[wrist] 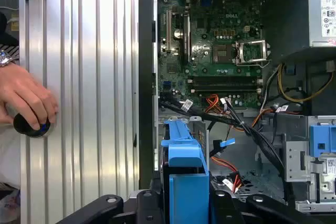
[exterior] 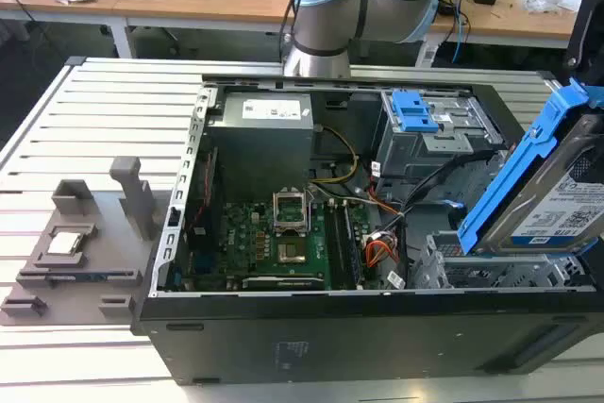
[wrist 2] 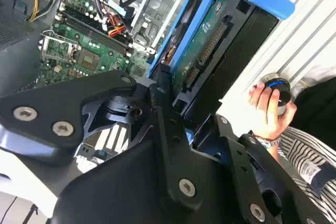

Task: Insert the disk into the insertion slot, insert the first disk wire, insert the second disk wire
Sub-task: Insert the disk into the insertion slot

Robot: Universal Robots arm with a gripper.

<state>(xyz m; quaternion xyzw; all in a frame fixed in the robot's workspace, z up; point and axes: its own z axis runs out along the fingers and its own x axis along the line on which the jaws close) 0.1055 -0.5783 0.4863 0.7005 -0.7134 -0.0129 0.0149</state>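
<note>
The claw [wrist: 184,199] is clamped on the disk [exterior: 555,197], its fingers pressing the blue carrier frame rather than the bare drive. The disk hangs tilted at the exterior view's right, just above the insertion slot [exterior: 486,273] and not yet inside. The tilt likely helps it clear the computer case [exterior: 283,346] wall.

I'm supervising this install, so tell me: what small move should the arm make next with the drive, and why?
Probably tilt the disk flatter while easing it down toward the insertion slot. The gripper holds it by its blue carrier, and in the exterior view it hangs steeply tilted above the perforated cage, not yet in the bay.
</note>
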